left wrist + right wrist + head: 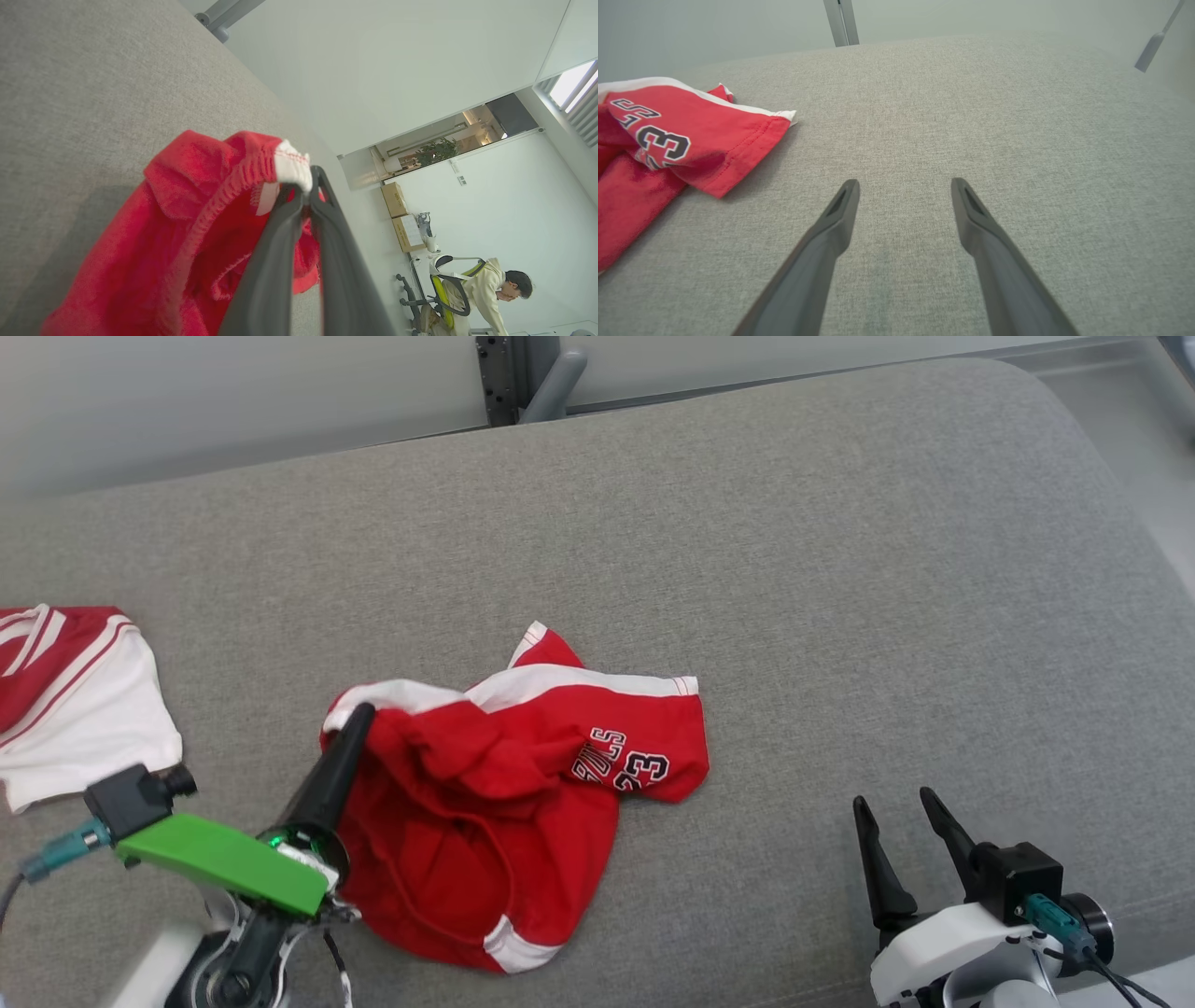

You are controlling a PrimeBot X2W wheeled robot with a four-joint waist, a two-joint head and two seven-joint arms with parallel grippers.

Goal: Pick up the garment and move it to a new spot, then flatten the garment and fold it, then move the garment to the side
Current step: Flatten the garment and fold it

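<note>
Garment (523,784) lies crumpled near the front edge of the cushion (794,541), left of middle. Soft, light and floppy, it should lift best by its white hem (292,163), where the left gripper (362,715) is clamped; right gripper (892,799) gapes empty.

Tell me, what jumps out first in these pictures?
A crumpled red garment with white trim and a number 23 lies in the middle of the grey cushion, with the left gripper pinched shut on its white-trimmed edge. The right gripper hangs open over the cushion at lower right. A second red-and-white garment lies at the left edge.
</note>
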